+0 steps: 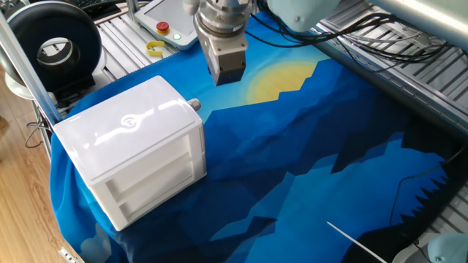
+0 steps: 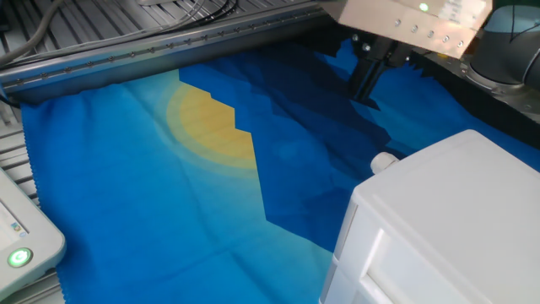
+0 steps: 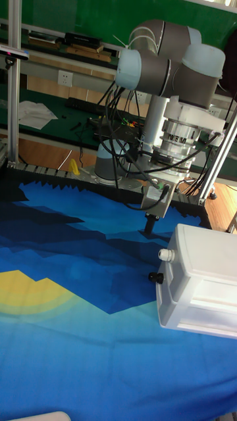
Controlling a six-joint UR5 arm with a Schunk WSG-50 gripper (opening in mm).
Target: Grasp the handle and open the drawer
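Observation:
The white cabinet (image 1: pixel 124 131) stands on the blue cloth, and the drawer is shut inside it. Only the narrow knobbed face of the drawer (image 3: pixel 167 268) shows. The handle (image 1: pixel 194 104) is a small grey knob sticking out near the cabinet's top edge. It also shows in the other fixed view as the handle (image 2: pixel 384 160) and in the tall view as the handle (image 3: pixel 164 254). My gripper (image 1: pixel 227 75) hangs above the cloth, a short way out from the handle and apart from it. In the other fixed view my gripper (image 2: pixel 367 89) shows narrow dark fingers held together, shut on nothing. My gripper (image 3: pixel 150 229) hovers just above and left of the knob.
A second, darker knob (image 3: pixel 155 277) sits lower on the same cabinet face. Ribbed knobless panels (image 1: pixel 153 183) face the front. A white pendant with a red button (image 1: pixel 162 28) and a yellow hook (image 1: pixel 155 49) lie beyond the cloth. Slotted metal rails (image 2: pixel 152 46) border the cloth.

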